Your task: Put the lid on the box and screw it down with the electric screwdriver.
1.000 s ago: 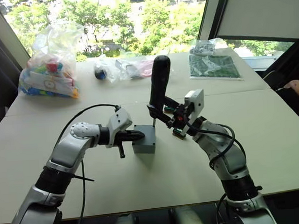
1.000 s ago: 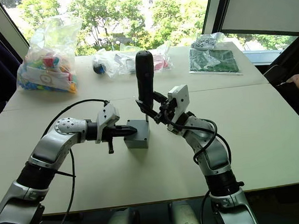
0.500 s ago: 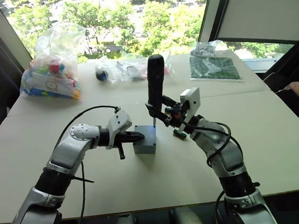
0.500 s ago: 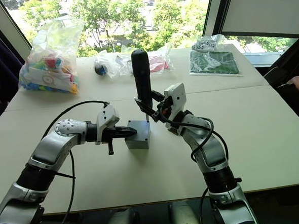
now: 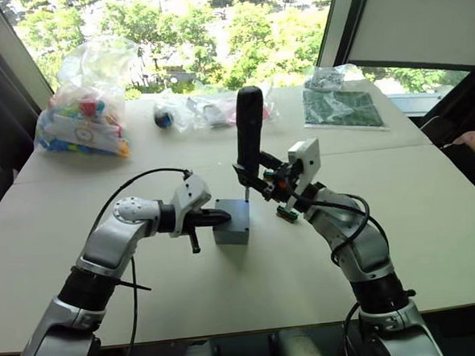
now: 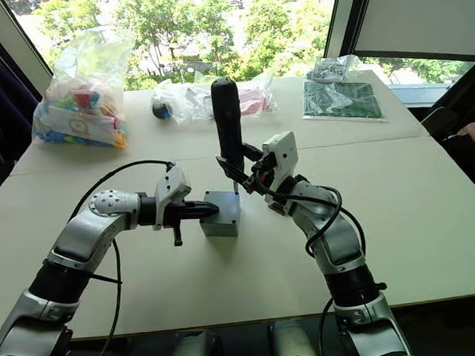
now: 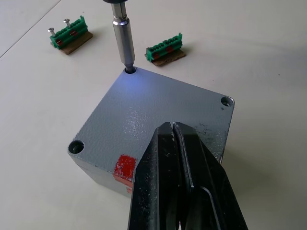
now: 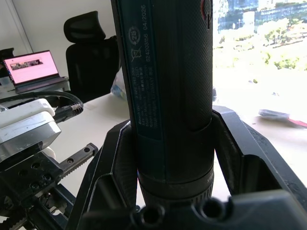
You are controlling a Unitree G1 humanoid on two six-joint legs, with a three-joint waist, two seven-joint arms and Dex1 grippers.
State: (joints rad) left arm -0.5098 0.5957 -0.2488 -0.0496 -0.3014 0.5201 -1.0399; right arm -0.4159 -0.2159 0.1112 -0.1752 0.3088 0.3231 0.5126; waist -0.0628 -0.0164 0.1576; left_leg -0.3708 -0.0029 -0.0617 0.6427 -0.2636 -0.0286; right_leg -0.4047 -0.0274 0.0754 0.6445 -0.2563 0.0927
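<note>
Left wrist view looks down on the box [image 7: 158, 120] with the lid [image 7: 144, 112] seated on top, a small red mark [image 7: 123, 167] at its near edge. The left gripper [image 7: 177, 153] has its two black fingers pressed together with nothing between them, tips resting on the lid. At the lid's far corner hole the screwdriver's metal bit [image 7: 122, 40] stands tip-down. Two green terminal blocks [image 7: 165, 50] lie just beyond the box on the table [image 7: 268, 57].

The box sits near the middle of the table between the two arms. The right gripper [image 5: 254, 181] is clamped around the lower part of the electric screwdriver [image 5: 248, 133], whose long axis is upright, bit down, butt up.

On the tool's barrel in the right wrist view runs small white print [image 8: 144, 72]; it seems to read "04/2026" beside a serial number, though I cannot make that out surely.

Farther off: a clear bag of coloured toys [image 5: 84, 115] at far left, a green printed sheet [image 5: 340, 107] at far right.
</note>
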